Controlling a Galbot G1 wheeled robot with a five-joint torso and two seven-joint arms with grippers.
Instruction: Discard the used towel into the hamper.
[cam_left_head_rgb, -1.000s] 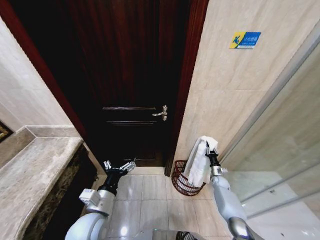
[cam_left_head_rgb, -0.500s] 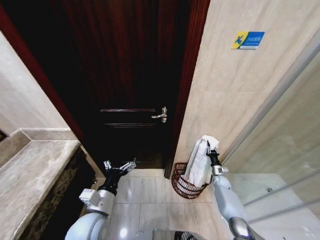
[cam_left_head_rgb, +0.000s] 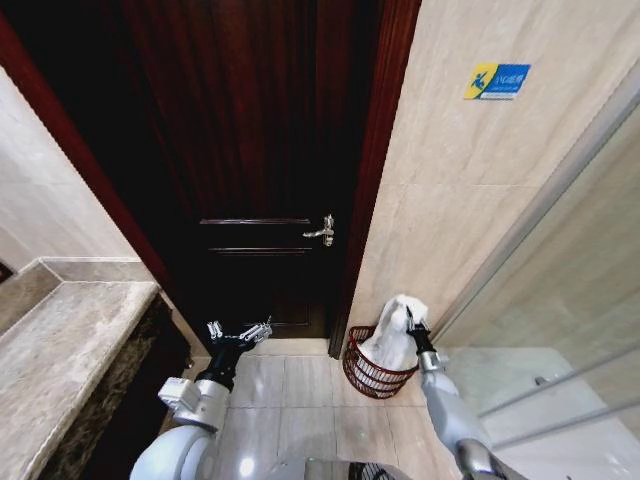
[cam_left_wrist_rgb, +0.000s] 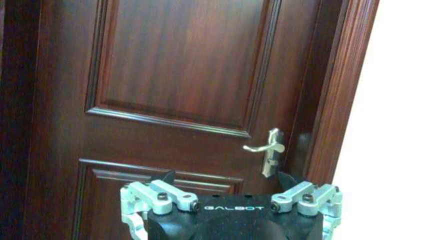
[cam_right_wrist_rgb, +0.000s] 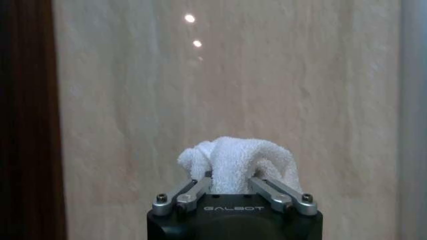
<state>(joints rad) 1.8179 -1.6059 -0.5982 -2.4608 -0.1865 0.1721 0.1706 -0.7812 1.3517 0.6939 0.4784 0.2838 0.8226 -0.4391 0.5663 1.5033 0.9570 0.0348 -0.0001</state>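
Small round dark reddish-brown open-weave wire hamper (cam_left_head_rgb: 374, 368): on the tiled floor against the beige marble wall, just right of the dark wooden door (cam_left_head_rgb: 262, 150).
White terry towel (cam_left_head_rgb: 393, 338): bunched, its lower part sunk inside the hamper, its top above the rim; whether it reaches the hamper's base cannot be told.
Right gripper (cam_left_head_rgb: 409, 322): over the hamper's right rim, fingers clamped on the towel's top fold.
Left gripper (cam_left_head_rgb: 238, 332): well left of the hamper, facing the door, fingers spread apart, holding nothing.
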